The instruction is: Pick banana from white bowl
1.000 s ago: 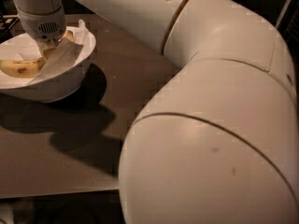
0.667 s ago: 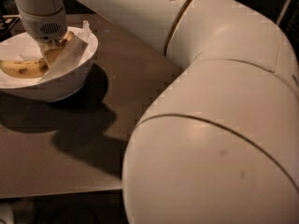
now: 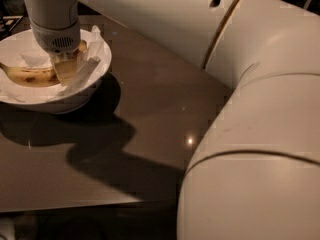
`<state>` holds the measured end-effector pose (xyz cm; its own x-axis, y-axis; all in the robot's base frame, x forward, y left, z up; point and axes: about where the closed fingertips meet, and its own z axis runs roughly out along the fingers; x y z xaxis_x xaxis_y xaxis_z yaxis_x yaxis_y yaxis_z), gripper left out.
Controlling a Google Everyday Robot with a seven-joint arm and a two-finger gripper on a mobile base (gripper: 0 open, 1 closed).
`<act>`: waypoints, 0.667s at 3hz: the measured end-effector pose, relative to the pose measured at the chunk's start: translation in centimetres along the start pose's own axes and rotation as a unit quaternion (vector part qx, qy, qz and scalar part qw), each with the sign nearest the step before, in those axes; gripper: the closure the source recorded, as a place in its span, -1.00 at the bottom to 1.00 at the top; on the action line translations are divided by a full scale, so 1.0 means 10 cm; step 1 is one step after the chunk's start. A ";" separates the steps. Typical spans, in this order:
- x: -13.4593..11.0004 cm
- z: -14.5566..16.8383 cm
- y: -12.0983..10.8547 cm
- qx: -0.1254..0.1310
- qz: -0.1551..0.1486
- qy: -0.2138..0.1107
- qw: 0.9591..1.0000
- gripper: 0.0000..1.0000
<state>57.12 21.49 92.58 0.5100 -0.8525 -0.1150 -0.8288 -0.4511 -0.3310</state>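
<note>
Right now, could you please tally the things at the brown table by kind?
Speckled yellow banana: 1
Wide glossy white bowl: 1
Crumpled white paper: 1
Robot pincer, down in the bowl: 1
Total: 4

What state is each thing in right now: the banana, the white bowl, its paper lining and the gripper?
banana: lying on its side inside the bowl, apparently resting on the paper.
white bowl: upright on the table, holding the banana and paper.
paper: crumpled, lining the bowl.
gripper: lowered into the bowl, at the banana's right part.
</note>
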 end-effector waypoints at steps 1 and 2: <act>0.13 0.16 0.02 0.003 0.022 -0.006 1.000 1.00; 0.22 0.27 0.01 0.004 0.037 -0.011 0.999 1.00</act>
<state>58.73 20.30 89.74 0.4519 -0.8777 -0.1596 -0.8627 -0.3844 -0.3287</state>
